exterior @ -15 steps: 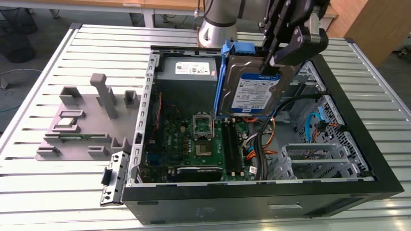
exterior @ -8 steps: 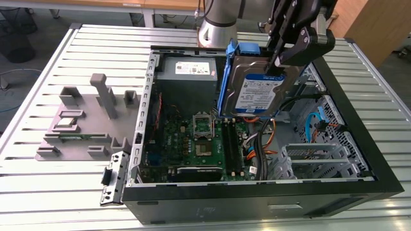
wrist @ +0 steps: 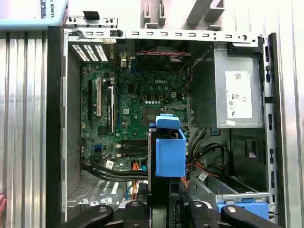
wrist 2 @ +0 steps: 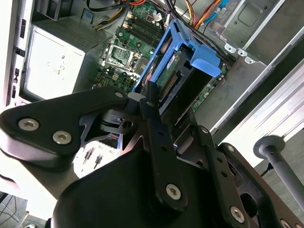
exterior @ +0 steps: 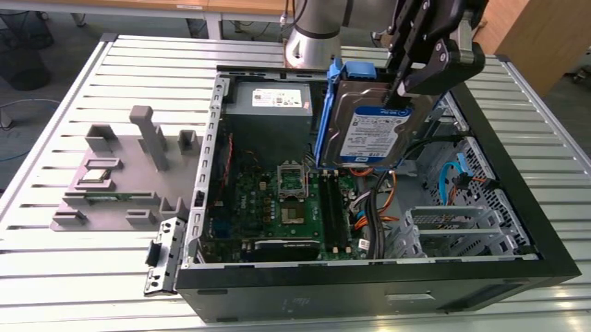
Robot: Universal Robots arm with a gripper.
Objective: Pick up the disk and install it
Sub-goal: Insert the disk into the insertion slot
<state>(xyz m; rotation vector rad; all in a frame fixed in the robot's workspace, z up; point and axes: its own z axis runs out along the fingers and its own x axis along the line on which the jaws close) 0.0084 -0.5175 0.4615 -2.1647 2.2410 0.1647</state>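
The disk (exterior: 374, 133) is a silver drive with a white-and-blue label in a blue plastic bracket (exterior: 325, 117). It hangs upright and slightly tilted above the open computer case (exterior: 369, 280), over the motherboard's right side in the exterior view. My gripper (exterior: 401, 95) is shut on the disk from above, one black finger (exterior: 413, 72) lying across its labelled face. In the second wrist view the disk (wrist 2: 173, 78) shows edge-on beyond the gripper (wrist 2: 151, 102). In the first wrist view the bracket (wrist: 170, 152) rises from the gripper (wrist: 164, 209).
Inside the case lie a green motherboard (wrist: 137, 104), a grey power supply box with a white sticker (wrist: 237, 95), cable bundles (wrist: 209, 164) and a metal drive bay with a blue latch (wrist: 242, 209). A grey fixture with upright posts (exterior: 120, 173) stands on the slatted table at the exterior view's left.
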